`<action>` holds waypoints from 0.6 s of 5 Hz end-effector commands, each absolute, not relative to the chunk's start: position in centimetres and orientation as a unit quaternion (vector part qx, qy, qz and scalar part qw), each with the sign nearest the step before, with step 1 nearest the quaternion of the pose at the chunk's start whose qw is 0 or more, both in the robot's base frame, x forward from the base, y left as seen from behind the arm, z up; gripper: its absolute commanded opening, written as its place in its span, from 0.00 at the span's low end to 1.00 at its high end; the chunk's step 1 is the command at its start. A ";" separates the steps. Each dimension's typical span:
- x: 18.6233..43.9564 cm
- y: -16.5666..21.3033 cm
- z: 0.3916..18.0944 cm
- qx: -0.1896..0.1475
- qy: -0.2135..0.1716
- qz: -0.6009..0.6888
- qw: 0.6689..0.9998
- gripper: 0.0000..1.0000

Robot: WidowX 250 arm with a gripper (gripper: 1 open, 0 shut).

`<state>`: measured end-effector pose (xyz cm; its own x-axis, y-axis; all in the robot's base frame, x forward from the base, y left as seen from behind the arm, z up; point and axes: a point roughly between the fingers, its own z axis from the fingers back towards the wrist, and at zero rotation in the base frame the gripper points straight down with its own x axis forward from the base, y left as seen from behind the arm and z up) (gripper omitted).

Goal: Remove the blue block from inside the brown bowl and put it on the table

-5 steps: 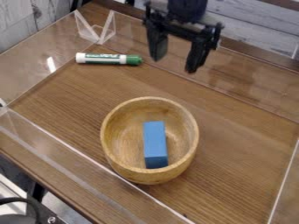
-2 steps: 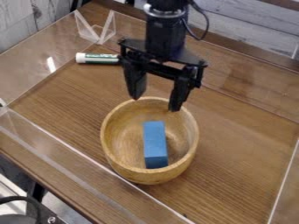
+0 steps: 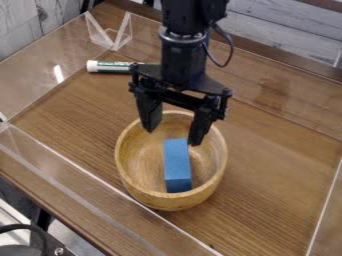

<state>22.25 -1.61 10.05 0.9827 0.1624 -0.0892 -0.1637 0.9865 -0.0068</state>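
The blue block (image 3: 177, 165) lies flat in the bottom of the brown bowl (image 3: 134, 170), running front to back. The bowl rests on the wood-grain table (image 3: 274, 150), near its front middle. My gripper (image 3: 178, 127) hangs straight down over the bowl's far half, open wide. Its two black fingers straddle the block's far end, their tips about level with the bowl's rim, and nothing is held between them. The arm hides part of the bowl's back rim.
A white marker with a green cap (image 3: 110, 67) lies at the back left, partly behind the arm. Clear plastic walls (image 3: 54, 175) edge the table at the front and left. A clear plastic stand (image 3: 107, 30) sits at the back left corner.
The open gripper has come from the back of the table toward the camera and down. It now stands over the bowl with its fingers on either side of the block.
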 end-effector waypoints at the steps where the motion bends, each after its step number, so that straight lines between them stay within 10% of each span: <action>1: 22.4 -1.9 10.6 -0.010 0.021 0.082 0.996 1.00; 3: 21.9 -2.2 9.6 -0.012 0.023 0.084 0.996 1.00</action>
<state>21.38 -2.06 8.59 0.9803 0.1732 -0.0953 -0.1748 0.9846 -0.0092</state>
